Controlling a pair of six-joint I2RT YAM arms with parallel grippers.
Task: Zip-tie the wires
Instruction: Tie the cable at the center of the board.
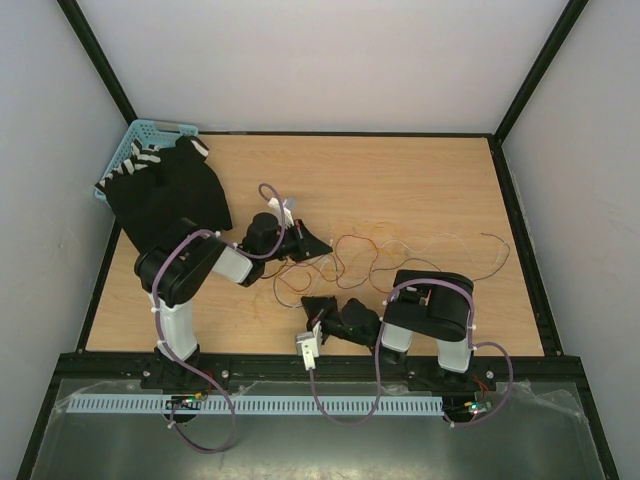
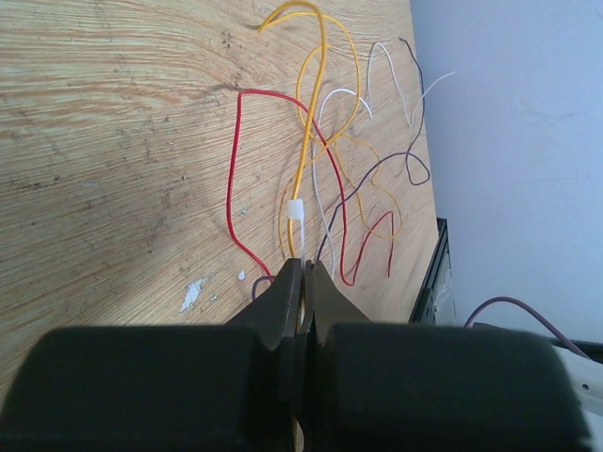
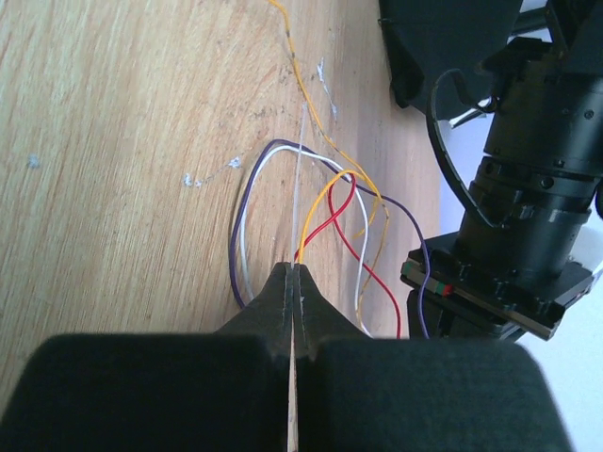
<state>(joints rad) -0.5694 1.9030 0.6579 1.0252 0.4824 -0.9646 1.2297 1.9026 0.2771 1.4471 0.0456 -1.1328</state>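
Two pincers, both clenched. Left pincer [image 2: 303, 268] nips a yellow one of the wires [image 2: 303, 169] just under a small white collar [image 2: 296, 209]; right pincer [image 3: 294, 273] nips a thin pale strip [image 3: 300, 179] w/ red & yellow strands beside it. Tangle sprawls mid-tabletop [image 1: 400, 180], right of centre.

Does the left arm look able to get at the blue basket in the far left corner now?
Probably not yet. The way to the blue basket looks free, but the left end effector is shut on the wires, and black fabric covers most of the basket.
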